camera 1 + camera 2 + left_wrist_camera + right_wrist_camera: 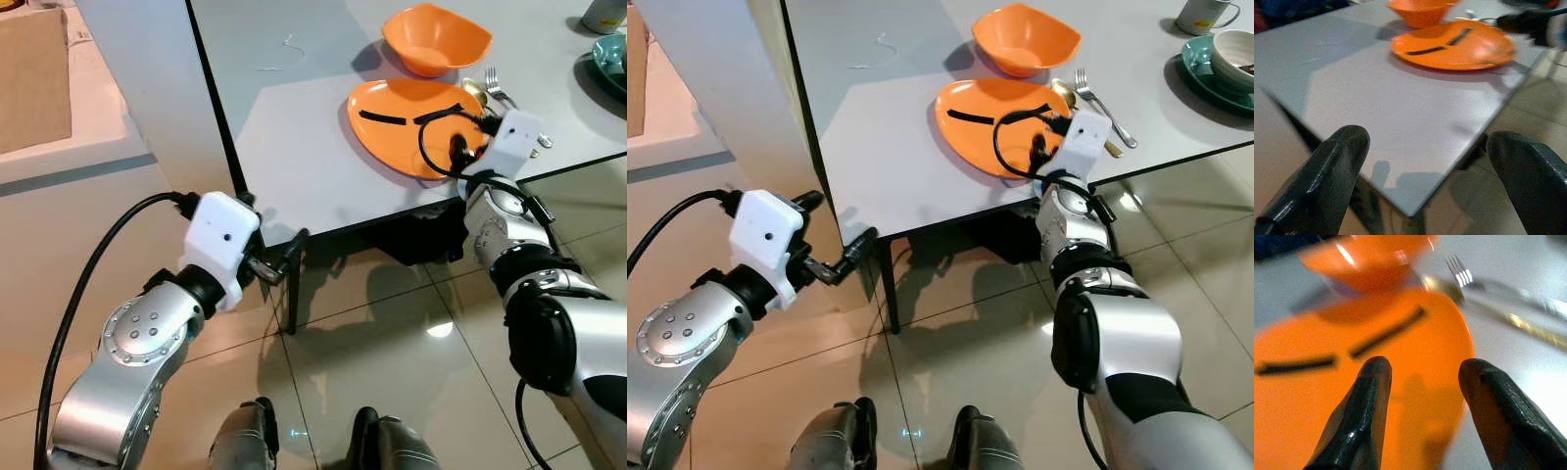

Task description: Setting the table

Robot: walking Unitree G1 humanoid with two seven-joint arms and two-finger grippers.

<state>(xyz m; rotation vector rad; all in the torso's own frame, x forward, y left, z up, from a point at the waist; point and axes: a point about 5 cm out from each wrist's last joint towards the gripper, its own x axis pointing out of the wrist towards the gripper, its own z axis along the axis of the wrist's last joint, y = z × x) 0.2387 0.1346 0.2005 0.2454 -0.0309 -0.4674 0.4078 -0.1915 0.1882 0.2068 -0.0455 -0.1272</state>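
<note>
Left hand (279,259): fingers apart, empty, hovering off near corner of grey matte bench (294,147), over glossy beige tile floor (392,362).

Right hand (1422,416): fingers apart, empty, poised above near rim of flat orange plastic plate (411,122).

Beyond plate: orange plastic bowl (436,39), just beside; silver metal fork (1102,98) at plate's right.

Risk, as judged: plate near bench edge, careless nudge could slide it off; cable could snag cutlery.
</note>
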